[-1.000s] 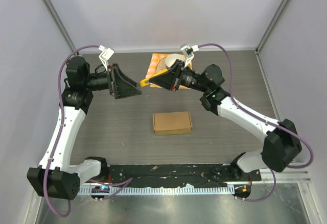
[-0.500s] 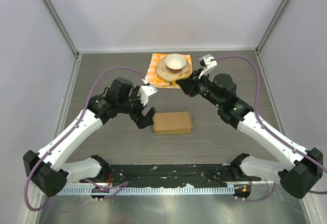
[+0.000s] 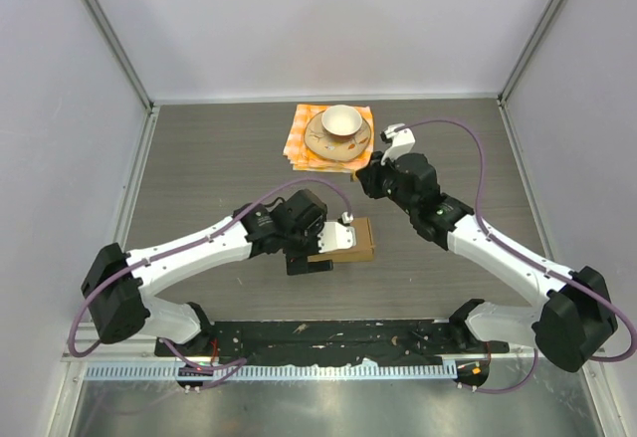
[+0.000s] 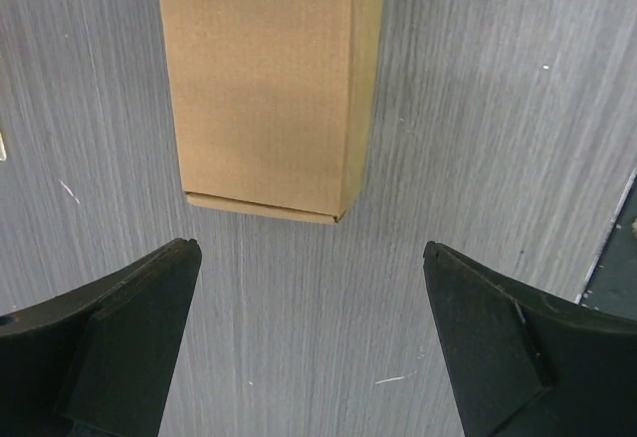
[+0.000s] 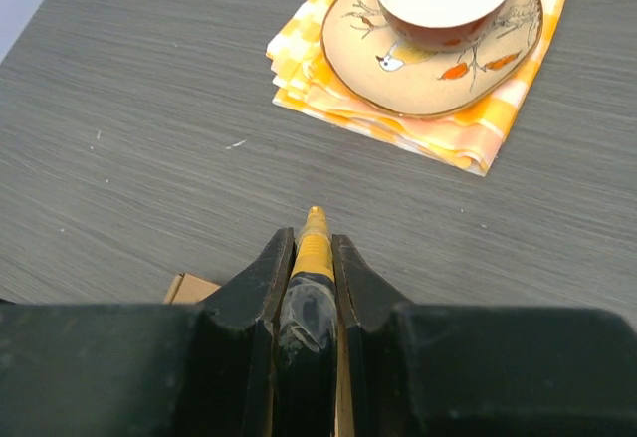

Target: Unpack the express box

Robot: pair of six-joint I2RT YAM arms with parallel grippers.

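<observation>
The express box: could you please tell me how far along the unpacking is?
Done: the right gripper grips a yellow-tipped tool. In hand: the left gripper, open, hovers at one end of the express box. Left: the box is closed; opening and emptying it remain.

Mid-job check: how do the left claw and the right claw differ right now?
The left claw stands wide open and empty; the right claw is shut on a slim yellow tool. The left claw hangs at one end of the express box; the right claw is off it, pointing toward the saucer on the checkered cloth. Both are black.
</observation>
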